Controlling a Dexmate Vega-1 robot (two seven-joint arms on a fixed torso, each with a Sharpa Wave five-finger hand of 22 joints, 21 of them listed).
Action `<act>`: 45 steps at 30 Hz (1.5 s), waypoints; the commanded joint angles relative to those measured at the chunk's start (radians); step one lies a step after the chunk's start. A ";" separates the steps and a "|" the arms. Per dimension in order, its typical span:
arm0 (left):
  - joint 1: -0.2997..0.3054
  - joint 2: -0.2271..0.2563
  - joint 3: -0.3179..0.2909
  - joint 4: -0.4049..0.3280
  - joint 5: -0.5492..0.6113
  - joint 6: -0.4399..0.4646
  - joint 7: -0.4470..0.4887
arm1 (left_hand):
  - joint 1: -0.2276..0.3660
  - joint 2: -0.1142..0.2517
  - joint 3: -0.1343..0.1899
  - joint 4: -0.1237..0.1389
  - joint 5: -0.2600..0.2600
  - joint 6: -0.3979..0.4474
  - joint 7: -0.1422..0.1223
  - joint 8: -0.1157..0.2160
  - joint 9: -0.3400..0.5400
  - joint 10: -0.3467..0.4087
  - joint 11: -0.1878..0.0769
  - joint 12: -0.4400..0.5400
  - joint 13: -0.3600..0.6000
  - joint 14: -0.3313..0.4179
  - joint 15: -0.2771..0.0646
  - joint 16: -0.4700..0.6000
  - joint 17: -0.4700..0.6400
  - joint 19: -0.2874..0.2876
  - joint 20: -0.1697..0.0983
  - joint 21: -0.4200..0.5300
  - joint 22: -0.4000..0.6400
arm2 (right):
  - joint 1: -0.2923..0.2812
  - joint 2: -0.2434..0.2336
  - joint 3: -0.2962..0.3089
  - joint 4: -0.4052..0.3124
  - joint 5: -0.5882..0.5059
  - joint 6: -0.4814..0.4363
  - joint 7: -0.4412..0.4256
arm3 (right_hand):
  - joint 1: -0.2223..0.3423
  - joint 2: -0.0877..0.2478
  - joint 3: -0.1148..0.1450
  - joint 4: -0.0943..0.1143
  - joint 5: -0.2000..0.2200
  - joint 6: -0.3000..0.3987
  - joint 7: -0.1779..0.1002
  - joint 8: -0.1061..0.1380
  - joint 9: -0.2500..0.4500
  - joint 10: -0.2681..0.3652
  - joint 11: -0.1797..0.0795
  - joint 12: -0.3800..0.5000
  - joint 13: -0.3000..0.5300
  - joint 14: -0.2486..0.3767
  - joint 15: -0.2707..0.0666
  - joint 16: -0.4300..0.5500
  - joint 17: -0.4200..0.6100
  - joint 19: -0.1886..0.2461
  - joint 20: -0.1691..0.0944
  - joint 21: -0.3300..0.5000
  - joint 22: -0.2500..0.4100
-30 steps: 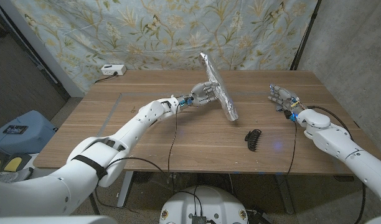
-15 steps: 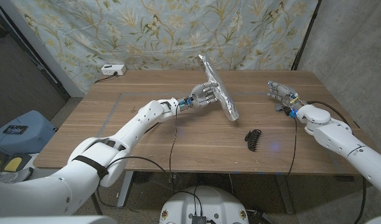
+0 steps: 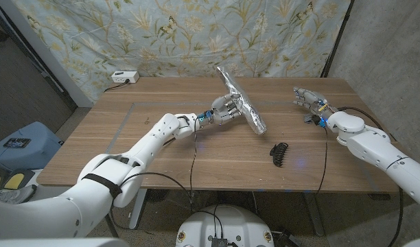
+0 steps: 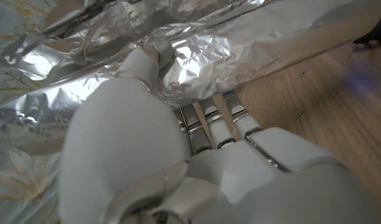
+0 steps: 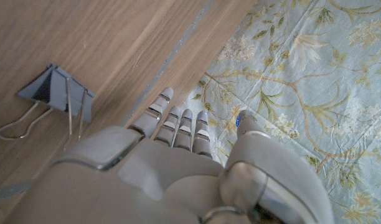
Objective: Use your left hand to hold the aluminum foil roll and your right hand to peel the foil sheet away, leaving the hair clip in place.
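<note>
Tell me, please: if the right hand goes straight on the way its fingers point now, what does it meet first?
Probably nothing on the table. The right hand holds nothing, and its fingers point past the table's far edge toward the floral cloth. The binder clip lies off to one side. Depth is unclear.

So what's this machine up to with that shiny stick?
The robot's left hand holds a foil roll tilted above the table. Its right hand hovers open near the table's right side, apart from the roll, holding nothing. A black hair clip lies on the wood nearer the front, and a binder clip lies by the right hand. No foil has been peeled off yet.
</note>
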 commanded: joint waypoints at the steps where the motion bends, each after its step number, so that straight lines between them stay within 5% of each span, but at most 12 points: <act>1: 0.020 0.000 -0.027 -0.021 -0.040 0.065 0.061 | -0.061 0.053 0.056 0.057 0.009 0.115 0.058 0.210 0.033 0.154 0.017 0.128 0.287 0.027 -0.015 0.002 0.008 0.006 -0.004 0.006 0.000 | 0.001 -0.036 -0.007 -0.061 -0.018 -0.053 0.003 | -0.006 0.002 0.005 -0.002 0.000 0.008 0.003 0.006 0.004 0.004 0.006 0.005 0.004 0.002 0.002 0.008 0.003 0.004 -0.042 0.000 0.003; 13: 0.011 0.012 -0.040 -0.039 -0.071 0.129 0.142 | -0.064 0.053 0.058 0.055 0.011 0.116 0.059 0.215 0.028 0.157 0.016 0.128 0.288 0.035 -0.015 0.000 0.014 0.010 -0.003 0.012 0.001 | -0.005 -0.080 -0.003 -0.138 -0.034 -0.104 0.002 | -0.001 -0.002 0.011 -0.013 0.000 0.044 0.037 0.014 0.002 0.031 0.048 0.013 0.002 0.016 0.033 0.011 0.000 0.015 -0.031 0.004 0.002; 23: -0.004 0.012 -0.042 -0.016 -0.090 0.177 0.158 | -0.073 0.052 0.053 0.057 0.010 0.103 0.064 0.212 0.021 0.143 0.018 0.116 0.279 0.029 -0.011 -0.004 0.022 0.006 -0.001 0.015 0.001 | -0.027 -0.102 0.008 -0.196 -0.026 -0.148 -0.010 | 0.001 -0.002 0.013 -0.016 0.001 0.048 0.041 0.012 0.001 0.034 0.050 0.012 0.000 0.020 0.035 0.012 0.000 0.018 -0.026 0.004 0.002; 35: -0.020 0.012 -0.047 0.022 -0.095 0.207 0.143 | -0.093 0.058 0.048 0.065 0.008 0.067 0.078 0.195 0.007 0.105 0.033 0.085 0.254 0.005 0.007 -0.023 0.022 -0.007 0.011 0.016 0.001 | -0.026 -0.151 0.017 -0.310 0.014 -0.304 -0.024 | 0.001 0.001 0.016 -0.017 0.001 0.049 0.044 0.010 0.001 0.037 0.059 0.011 0.000 0.023 0.041 0.013 0.000 0.020 -0.020 0.004 0.002; 45: -0.038 0.021 -0.038 0.043 -0.076 0.223 0.108 | -0.109 0.063 0.040 0.069 0.003 0.024 0.087 0.172 -0.003 0.064 0.050 0.060 0.242 -0.027 0.026 -0.040 0.023 -0.029 0.028 0.012 0.001 | -0.034 -0.155 0.022 -0.334 0.035 -0.313 -0.019 | 0.001 0.003 0.018 -0.018 0.001 0.045 0.049 0.006 0.000 0.030 0.068 0.007 -0.001 0.023 0.044 0.013 0.001 0.020 -0.014 0.004 0.002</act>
